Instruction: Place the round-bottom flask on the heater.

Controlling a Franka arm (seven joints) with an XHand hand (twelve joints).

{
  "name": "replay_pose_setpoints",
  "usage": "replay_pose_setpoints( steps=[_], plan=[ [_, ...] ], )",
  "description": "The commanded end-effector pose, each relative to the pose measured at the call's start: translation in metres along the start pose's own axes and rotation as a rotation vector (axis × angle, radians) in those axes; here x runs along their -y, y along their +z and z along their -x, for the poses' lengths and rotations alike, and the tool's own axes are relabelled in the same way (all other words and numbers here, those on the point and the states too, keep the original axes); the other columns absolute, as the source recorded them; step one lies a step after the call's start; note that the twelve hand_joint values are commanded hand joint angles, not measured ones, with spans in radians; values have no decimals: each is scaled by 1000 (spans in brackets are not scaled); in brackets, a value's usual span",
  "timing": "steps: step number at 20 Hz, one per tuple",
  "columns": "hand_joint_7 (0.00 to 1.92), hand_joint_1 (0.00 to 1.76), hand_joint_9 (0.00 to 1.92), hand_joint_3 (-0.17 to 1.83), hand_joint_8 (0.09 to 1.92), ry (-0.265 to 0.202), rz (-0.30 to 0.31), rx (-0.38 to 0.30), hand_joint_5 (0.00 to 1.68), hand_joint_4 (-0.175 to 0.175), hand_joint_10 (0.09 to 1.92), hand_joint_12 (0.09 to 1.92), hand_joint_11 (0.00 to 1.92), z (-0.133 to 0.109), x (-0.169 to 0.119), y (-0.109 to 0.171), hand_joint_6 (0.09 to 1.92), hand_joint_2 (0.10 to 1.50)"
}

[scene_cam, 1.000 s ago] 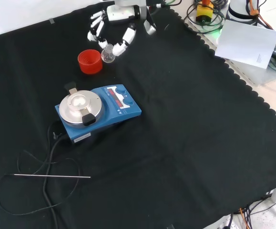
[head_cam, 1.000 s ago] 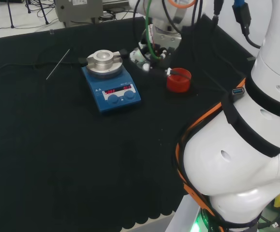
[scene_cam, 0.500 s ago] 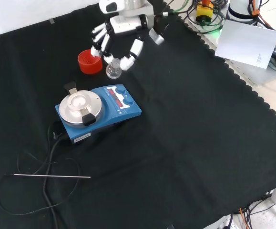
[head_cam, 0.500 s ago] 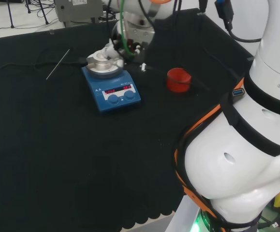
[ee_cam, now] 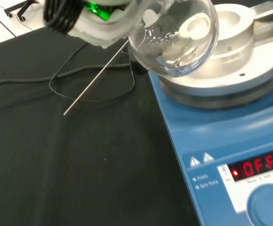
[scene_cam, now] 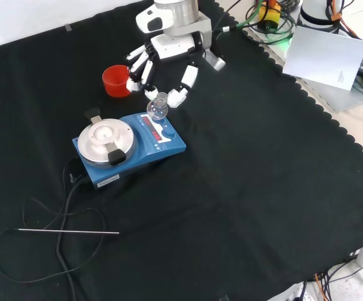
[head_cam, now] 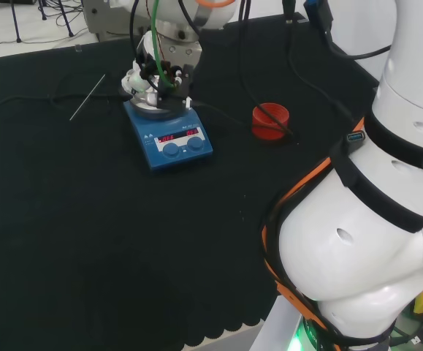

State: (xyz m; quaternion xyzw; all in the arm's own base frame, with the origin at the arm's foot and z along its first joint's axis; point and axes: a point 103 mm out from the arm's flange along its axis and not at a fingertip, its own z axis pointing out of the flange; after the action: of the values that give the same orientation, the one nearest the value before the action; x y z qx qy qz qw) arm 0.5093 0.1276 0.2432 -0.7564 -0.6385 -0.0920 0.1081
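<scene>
Flask: clear glass round-bottom flask (scene_cam: 157,111), held in the air over the heater's front panel
Hand: black and white robot hand (scene_cam: 168,50), fingertips pinching the flask
Heater: blue hotplate with round silver top (scene_cam: 109,142), at the flask's 8 o'clock in the front view
Stand: red ribbed ring (scene_cam: 117,80), at the flask's 11 o'clock in the front view

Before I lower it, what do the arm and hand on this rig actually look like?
The arm is made of big rounded glossy white links with black bands and orange trim at the joints; black and green cables run down to the wrist. The hand has a white body, and its fingers are black and white segments with white tips.
</scene>
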Motion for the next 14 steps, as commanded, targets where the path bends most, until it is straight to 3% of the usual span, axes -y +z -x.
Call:
replay_pose_setpoints(
  steps=[1,14],
  plan=[
    [509,1099,698,602,593,29,0,4,1172,175,563,1322,273,-25,-40,4,823,724],
    [510,1100,699,607,593,51,15,21,1175,175,563,1317,277,-23,-95,6,819,720]
  ],
)
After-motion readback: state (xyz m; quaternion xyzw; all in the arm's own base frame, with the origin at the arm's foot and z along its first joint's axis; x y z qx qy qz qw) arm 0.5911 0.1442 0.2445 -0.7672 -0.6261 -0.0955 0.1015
